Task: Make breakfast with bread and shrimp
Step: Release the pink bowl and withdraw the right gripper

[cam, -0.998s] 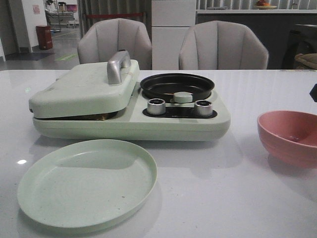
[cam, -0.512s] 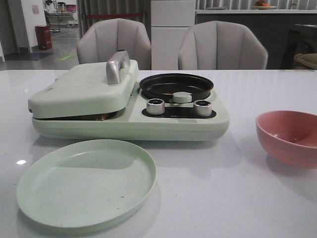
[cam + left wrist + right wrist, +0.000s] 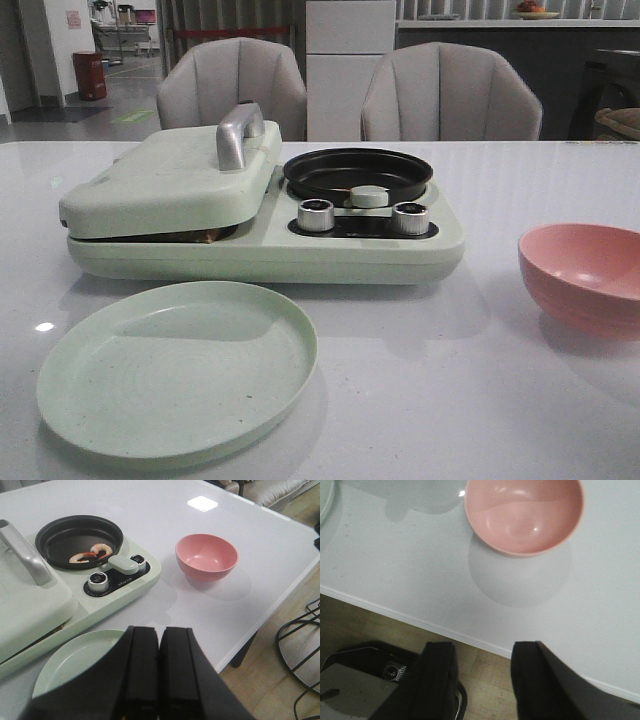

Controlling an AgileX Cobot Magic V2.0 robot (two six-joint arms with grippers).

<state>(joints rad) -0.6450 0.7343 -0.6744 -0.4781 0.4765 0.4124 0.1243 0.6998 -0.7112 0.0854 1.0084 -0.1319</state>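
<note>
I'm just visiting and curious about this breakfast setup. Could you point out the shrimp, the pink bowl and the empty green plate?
shrimp (image 3: pixel 91 555): left wrist view, on the curled pieces in the black pan.
pink bowl (image 3: pixel 585 262): front view, inner wall.
green plate (image 3: pixel 180 365): front view, bare middle.

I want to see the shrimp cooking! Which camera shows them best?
The left wrist view: it looks down into the black pan, where the curled pink shrimp lie. The front view sees the pan from low down, so its rim hides them. The right wrist view shows only the pink bowl and table.
</note>
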